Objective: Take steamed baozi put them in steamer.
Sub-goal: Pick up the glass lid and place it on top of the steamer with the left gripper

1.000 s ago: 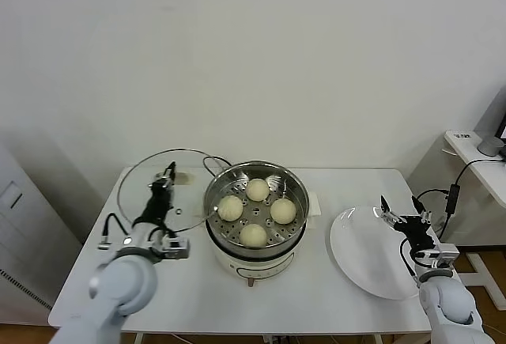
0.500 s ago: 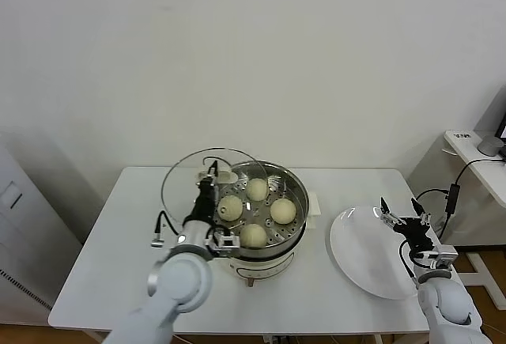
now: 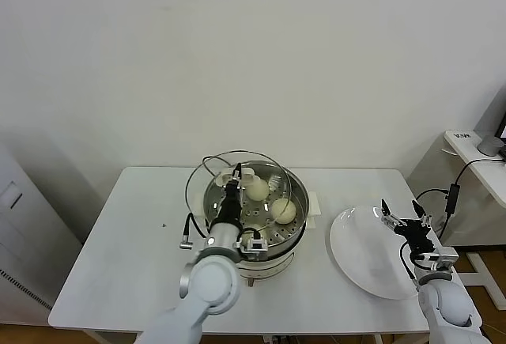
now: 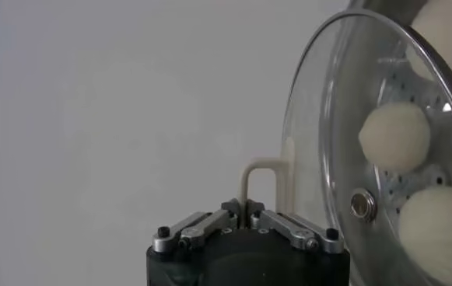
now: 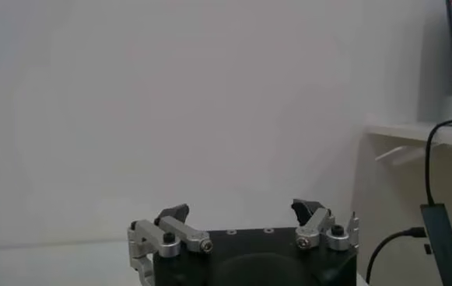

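The steel steamer [image 3: 294, 187] stands on its cream cooker base [image 3: 261, 265] at the table's middle. Cream-white baozi lie in it; two show plainly [image 3: 258, 190] [image 3: 284, 210], the others are partly behind my arm and the lid. My left gripper [image 3: 234, 179] is shut on the cream handle [image 4: 261, 180] of the round glass lid [image 3: 237, 194] and holds the lid tilted on edge over the steamer's left half. In the left wrist view the baozi [image 4: 394, 137] show through the glass lid [image 4: 342, 155]. My right gripper [image 3: 402, 217] is open and empty over the white plate [image 3: 364, 261].
The flat white plate lies at the table's right side. A black cord [image 3: 188, 229] hangs by the left arm. A white side table with a cable [image 3: 455, 190] stands to the far right.
My left gripper has carried the glass lid from the table's left side rightward to over the steamer. The right arm has not moved.
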Robot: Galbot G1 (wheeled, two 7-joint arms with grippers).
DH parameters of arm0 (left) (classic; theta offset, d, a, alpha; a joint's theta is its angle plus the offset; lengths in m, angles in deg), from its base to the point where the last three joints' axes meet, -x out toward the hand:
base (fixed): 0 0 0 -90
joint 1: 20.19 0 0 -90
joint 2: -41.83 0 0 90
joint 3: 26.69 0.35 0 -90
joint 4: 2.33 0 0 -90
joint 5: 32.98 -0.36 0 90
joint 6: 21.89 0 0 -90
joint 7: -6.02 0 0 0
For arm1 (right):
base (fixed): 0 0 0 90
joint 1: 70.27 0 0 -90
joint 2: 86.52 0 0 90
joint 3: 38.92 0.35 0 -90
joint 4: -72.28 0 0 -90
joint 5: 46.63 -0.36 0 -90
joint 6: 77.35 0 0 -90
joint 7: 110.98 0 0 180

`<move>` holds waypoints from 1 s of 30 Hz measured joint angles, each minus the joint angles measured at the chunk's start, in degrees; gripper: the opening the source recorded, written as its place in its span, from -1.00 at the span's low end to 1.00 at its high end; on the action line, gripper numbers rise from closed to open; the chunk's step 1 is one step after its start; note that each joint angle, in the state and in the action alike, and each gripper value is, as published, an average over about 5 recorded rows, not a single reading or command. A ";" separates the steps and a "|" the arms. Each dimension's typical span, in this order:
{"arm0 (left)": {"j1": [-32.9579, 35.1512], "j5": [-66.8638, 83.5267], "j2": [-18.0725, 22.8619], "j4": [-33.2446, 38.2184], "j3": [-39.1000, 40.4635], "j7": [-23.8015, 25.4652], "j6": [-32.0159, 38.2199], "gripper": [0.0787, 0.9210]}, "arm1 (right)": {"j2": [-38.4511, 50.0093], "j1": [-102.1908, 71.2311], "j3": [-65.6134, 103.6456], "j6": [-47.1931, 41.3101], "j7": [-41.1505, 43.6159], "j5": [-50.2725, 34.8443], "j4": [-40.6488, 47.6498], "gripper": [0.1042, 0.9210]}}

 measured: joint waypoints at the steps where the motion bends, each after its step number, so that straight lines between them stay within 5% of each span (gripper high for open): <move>1: -0.01 -0.16 0.30 -0.23 0.23 0.00 -0.08 -0.94 | 0.00 0.00 0.00 0.00 0.00 0.00 -0.03 0.76; 30: -0.51 -0.33 4.24 -6.44 2.62 -3.03 0.82 -0.94 | 0.29 -0.65 0.76 -0.03 0.23 -0.22 -0.45 0.76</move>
